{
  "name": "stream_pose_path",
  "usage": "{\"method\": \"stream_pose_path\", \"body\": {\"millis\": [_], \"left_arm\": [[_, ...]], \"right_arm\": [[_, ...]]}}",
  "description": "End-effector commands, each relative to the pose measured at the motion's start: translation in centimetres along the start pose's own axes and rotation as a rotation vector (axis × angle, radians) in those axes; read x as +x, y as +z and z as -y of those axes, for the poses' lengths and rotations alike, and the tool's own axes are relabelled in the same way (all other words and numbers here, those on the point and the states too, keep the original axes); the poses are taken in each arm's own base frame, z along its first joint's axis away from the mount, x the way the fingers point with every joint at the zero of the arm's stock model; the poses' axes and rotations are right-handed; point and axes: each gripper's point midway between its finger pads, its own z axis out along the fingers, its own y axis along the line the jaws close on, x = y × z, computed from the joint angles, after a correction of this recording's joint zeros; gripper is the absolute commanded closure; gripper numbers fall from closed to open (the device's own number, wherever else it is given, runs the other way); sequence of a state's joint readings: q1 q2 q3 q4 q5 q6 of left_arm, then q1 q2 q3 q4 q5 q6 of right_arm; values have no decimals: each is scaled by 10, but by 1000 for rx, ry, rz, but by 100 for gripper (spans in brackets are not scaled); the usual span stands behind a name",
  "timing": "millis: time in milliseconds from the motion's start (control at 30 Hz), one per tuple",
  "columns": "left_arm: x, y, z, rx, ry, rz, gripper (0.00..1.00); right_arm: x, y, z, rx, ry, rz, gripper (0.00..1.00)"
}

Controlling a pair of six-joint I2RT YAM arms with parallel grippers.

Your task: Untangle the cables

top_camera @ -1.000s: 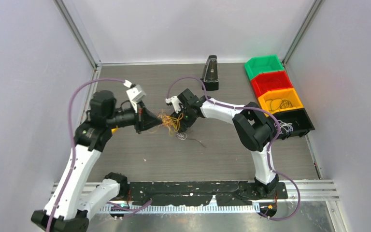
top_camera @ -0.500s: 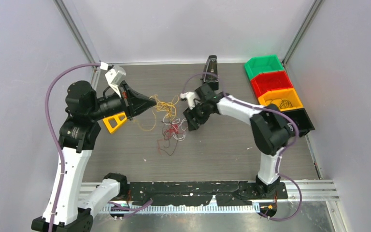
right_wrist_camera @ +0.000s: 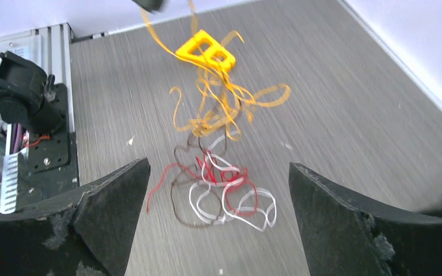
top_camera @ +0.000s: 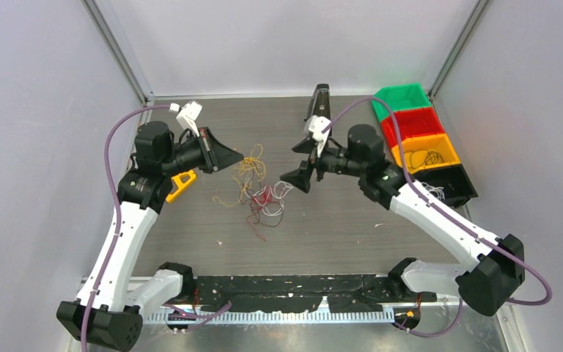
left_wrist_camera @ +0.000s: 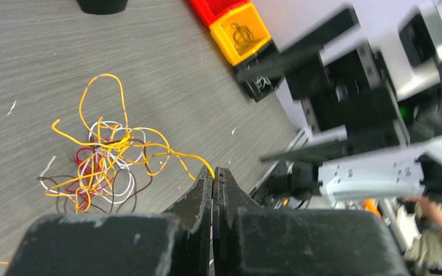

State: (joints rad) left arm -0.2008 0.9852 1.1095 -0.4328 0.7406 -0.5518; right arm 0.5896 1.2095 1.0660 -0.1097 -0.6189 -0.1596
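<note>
1. A yellow wire is pinched tight in the left gripper.
2. The right gripper has been opened wide and lifted away.
3. The cables are left on the table between them, looser but still knotted.

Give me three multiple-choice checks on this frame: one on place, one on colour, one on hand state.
1. Where is most of the wire tangle?
A: on the table, between both hands
B: on the floor
C: lifted fully into the air

2. What colour is the wire pinched by the left hand?
A: white
B: orange
C: red

3. What state is the right hand in?
A: shut on a red wire
B: open, holding nothing
C: shut on nothing

Key:
1A: the top view shows it lying on the tabletop between them.
2B: the left wrist view shows an orange wire ending at the closed fingertips.
3B: the right wrist view shows its fingers wide apart above the tangle.
</note>
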Motion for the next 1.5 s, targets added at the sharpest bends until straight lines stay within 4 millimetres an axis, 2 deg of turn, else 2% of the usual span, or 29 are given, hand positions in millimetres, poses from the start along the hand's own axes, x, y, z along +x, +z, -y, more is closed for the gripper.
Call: {"method": "stream_pose_path", "body": {"millis": [0, 33, 67, 100, 133, 167, 233, 333, 400, 500, 533, 633, 733, 833, 933, 1000, 1167, 1300, 1367, 1467], "left_arm": [[-21, 2, -12, -119, -194, 102, 100], [-21, 3, -16, -143, -240, 99, 100], [-20, 5, -17, -151, -276, 89, 100], [-19, 6, -15, -144, -307, 78, 100], [-17, 7, -13, -135, -337, 70, 100], [-17, 7, -11, -127, -362, 67, 100], [-16, 7, -9, -116, -391, 64, 100], [-16, 8, -1, -74, -410, 47, 100], [-18, 9, 7, -35, -414, 40, 100], [-23, 6, 16, -4, -393, 39, 100], [-24, 4, 19, 1, -383, 41, 100], [-26, -1, 31, 44, -350, 39, 100], [-39, -7, 52, 126, -280, 64, 100], [-59, -16, 77, 208, -205, 102, 100], [-73, -24, 95, 261, -146, 128, 100], [-84, -31, 106, 281, -108, 159, 100], [-118, -50, 138, 336, 6, 249, 100], [-143, -65, 159, 363, 50, 311, 100], [-148, -66, 162, 365, 59, 320, 100], [-146, -64, 159, 369, 44, 317, 100]], "right_arm": [[-53, 29, -15, 80, -129, 257, 5], [-61, 34, -16, 89, -158, 293, 5], [-58, 46, -19, 115, -183, 283, 5], [-67, 49, -8, 194, -195, 310, 4], [-63, 62, -11, 208, -211, 302, 3], [-73, 62, 0, 287, -215, 340, 1], [-73, 80, 3, 331, -232, 362, 7], [-75, 93, 10, 394, -260, 386, 17], [-65, 107, 17, 436, -269, 361, 26], [-45, 124, 44, 564, -269, 303, 43], [-46, 122, 53, 617, -265, 307, 48], [-29, 128, 67, 656, -272, 269, 60], [-8, 135, 70, 627, -273, 214, 71], [19, 141, 68, 587, -284, 148, 74], [49, 143, 58, 509, -311, 91, 91], [64, 143, 53, 470, -326, 59, 94], [113, 139, 42, 370, -337, -72, 95], [154, 124, 41, 336, -362, -181, 93], [165, 117, 43, 337, -366, -212, 83], [165, 107, 48, 344, -351, -224, 80]]}}
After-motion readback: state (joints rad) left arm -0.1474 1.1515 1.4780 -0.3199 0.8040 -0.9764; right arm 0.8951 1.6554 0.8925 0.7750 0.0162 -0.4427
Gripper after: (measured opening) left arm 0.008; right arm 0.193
